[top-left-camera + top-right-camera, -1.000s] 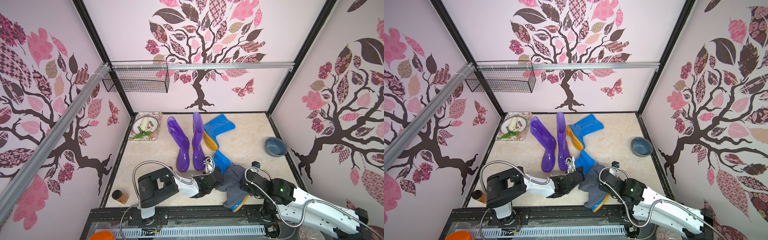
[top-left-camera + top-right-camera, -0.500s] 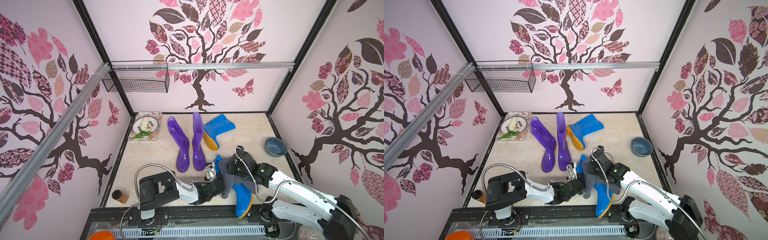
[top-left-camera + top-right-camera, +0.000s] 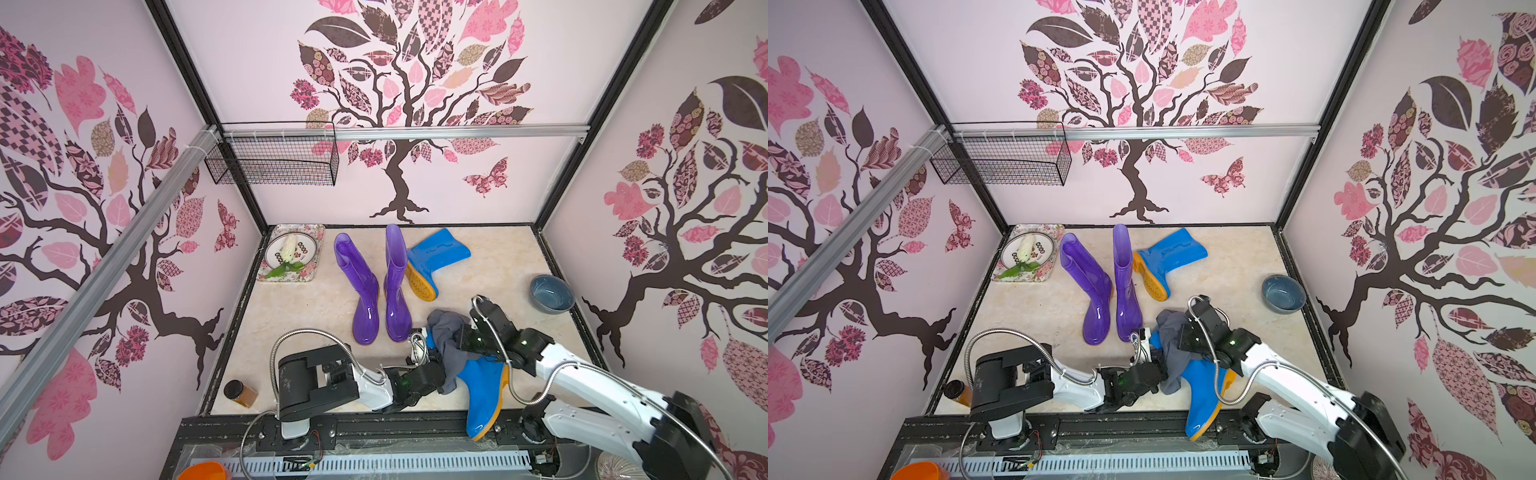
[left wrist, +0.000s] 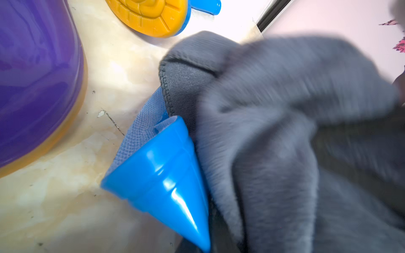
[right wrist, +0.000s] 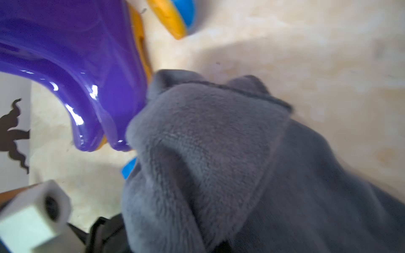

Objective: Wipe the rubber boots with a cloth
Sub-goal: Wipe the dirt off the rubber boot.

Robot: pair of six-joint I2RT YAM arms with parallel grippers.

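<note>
Left gripper (image 3: 434, 368): pressed together, pinching rim of near blue boot (image 3: 484, 386).
Right gripper (image 3: 459, 338): clamped on cloth (image 3: 444, 349).
Lay: cloth covers that boot's shaft; purple boots (image 3: 365, 299) upright nearby.

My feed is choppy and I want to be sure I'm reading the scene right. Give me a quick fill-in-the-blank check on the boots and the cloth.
1. The cloth is draped over the front boot, whose colour is ___.
2. The two purple boots both stand ___.
3. The back blue boot lies on its ___.
4. Counting every colour, ___ boots are in view.

Missing words: blue; upright; side; four.
</note>
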